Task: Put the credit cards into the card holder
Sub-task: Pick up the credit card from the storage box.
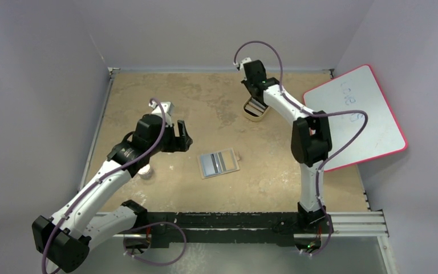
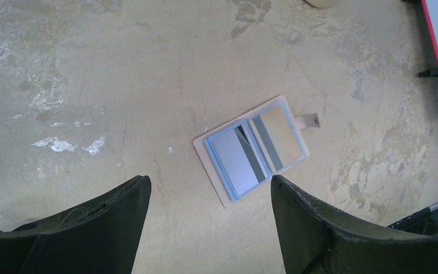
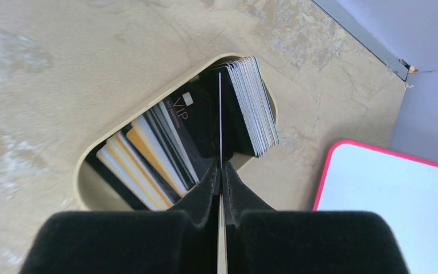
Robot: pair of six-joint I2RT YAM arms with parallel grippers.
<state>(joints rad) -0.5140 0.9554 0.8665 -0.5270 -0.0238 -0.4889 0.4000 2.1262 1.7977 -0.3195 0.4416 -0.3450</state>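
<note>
The tan card holder (image 1: 218, 163) lies spread open mid-table, a pale blue-grey card (image 2: 236, 160) lying in its left panel (image 2: 251, 149). My left gripper (image 1: 182, 137) hovers just left of it, jaws wide apart (image 2: 208, 181) with nothing between them. At the far side my right gripper (image 1: 255, 101) is up above a tan oval tray (image 1: 256, 113). In the right wrist view its jaws (image 3: 220, 168) are shut on one thin card (image 3: 220, 114) seen edge-on. Several more credit cards (image 3: 148, 154) lean in the tray (image 3: 85, 165), with a stack (image 3: 254, 105) at its far end.
A white board with a red rim (image 1: 356, 117) lies tilted at the right edge, close to the tray (image 3: 393, 211). A small white object (image 1: 144, 170) sits under the left arm. Walls close off the back and both sides.
</note>
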